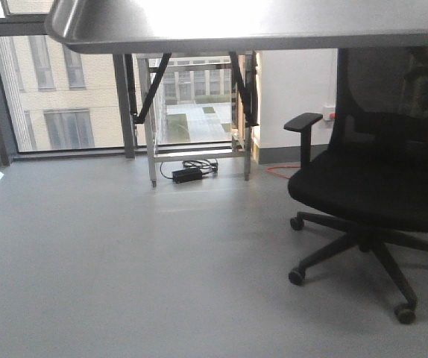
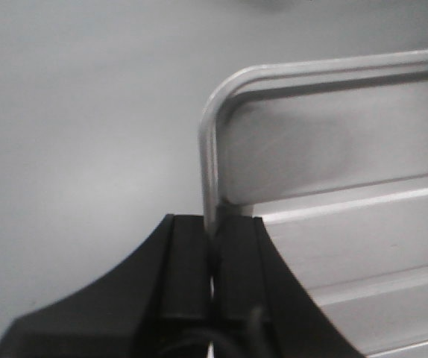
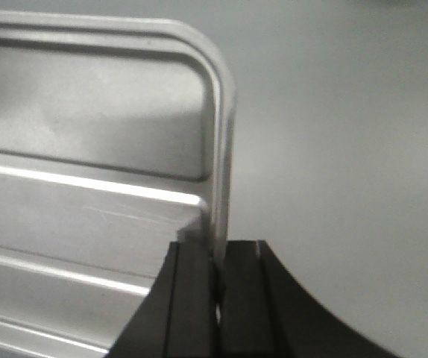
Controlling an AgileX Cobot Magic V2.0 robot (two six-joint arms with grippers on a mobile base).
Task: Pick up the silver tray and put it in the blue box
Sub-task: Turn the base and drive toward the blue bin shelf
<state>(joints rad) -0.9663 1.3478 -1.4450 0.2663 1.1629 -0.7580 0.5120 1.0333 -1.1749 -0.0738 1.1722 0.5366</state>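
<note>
The silver tray (image 1: 259, 22) is held up in the air and fills the top edge of the front view, seen from below. In the left wrist view my left gripper (image 2: 212, 227) is shut on the tray's left rim (image 2: 208, 164), with the ridged base (image 2: 363, 246) to its right. In the right wrist view my right gripper (image 3: 218, 253) is shut on the tray's right rim (image 3: 221, 149), with the ridged base (image 3: 80, 201) to its left. Grey floor lies below the tray in both wrist views. The blue box is out of view.
A black office chair (image 1: 378, 186) stands on the grey floor at the right. A metal frame stand (image 1: 195, 112) with a black power brick (image 1: 186, 174) under it stands by the window at the back.
</note>
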